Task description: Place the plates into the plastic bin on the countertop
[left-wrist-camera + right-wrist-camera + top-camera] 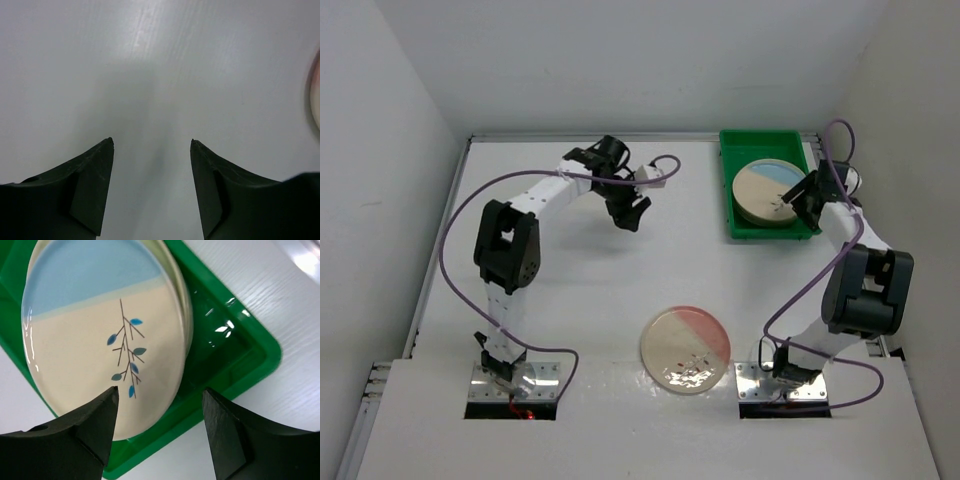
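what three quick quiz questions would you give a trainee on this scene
1. True or false: the pink plate lies in the bin.
2. Which gripper is over the bin? A left, B right, C neither.
3. Fill in: the other plate, which is in the bin, has a ___ segment.

Key:
1. False. It lies on the countertop, near the arm bases.
2. B. The right gripper is over the bin, jaws apart.
3. Blue.
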Available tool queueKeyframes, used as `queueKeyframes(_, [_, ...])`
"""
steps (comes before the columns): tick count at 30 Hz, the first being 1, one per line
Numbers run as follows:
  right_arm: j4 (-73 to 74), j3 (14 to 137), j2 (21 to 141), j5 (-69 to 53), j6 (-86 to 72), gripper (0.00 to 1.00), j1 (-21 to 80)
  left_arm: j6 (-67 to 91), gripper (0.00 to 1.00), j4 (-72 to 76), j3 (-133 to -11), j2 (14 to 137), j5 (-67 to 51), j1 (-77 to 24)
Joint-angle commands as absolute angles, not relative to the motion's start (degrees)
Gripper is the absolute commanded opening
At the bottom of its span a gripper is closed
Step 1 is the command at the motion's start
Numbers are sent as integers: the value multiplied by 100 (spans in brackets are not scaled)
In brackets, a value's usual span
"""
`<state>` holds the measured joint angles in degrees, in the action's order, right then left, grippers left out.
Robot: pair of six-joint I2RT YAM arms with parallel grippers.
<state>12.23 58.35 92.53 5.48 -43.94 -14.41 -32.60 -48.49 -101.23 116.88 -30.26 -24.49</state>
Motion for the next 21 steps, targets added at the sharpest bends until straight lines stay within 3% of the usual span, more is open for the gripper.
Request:
queueKeyframes(1, [1608, 6032, 8992, 1274, -4131, 66, -1310, -3445, 66, -5097, -10063, 11610, -3268, -2855])
queueKeyframes(8, [1073, 4459, 6597, 1599, -3525, 71, -450, -3534, 75, -5370, -9213, 11803, -3692, -4128])
queueKeyframes(14, [1554, 4061, 5635, 1854, -3243, 74, 121, -2912, 86, -4898, -8412, 11804, -3271, -4999])
queueKeyframes(19, [1696, 3833, 5221, 1925, -3147, 74, 343, -2007, 83, -4079, -8113, 11882, -2181, -5422])
queueKeyframes(21, [1792, 3727, 4958, 1995, -3138, 74, 448, -1628, 76, -3842, -7964, 11944, -2022, -5493])
